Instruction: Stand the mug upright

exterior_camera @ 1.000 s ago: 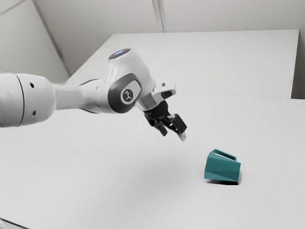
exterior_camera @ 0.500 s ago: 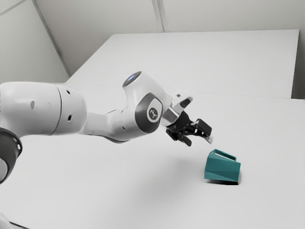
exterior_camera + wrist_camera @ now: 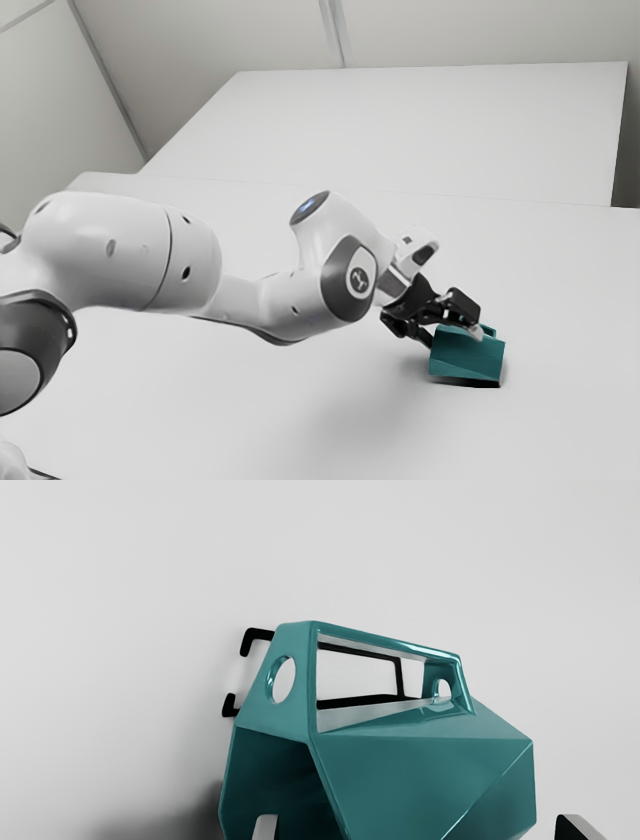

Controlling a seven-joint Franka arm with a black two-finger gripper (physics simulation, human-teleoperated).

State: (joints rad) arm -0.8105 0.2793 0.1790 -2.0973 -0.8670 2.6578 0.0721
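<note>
In the exterior view my gripper [image 3: 455, 338] is at the teal mug [image 3: 466, 357], with one finger across its upper part and the other by its side toward the exterior view's left. The faceted mug [image 3: 420, 775] lies on its side, its handle raised and its dark mouth facing one side. In the wrist view my gripper [image 3: 417, 827] stands open: one fingertip overlaps the mouth, the other is beyond the mug's closed end. Whether either finger touches the mug I cannot tell.
The mug lies on a broad white table [image 3: 250, 400]. A pale wall [image 3: 480, 30] rises behind the table. Dark shadows fall on the surface around the mug and its handle.
My gripper has moved down and toward the exterior view's right, from above the table to the mug. The mug has not visibly moved.
</note>
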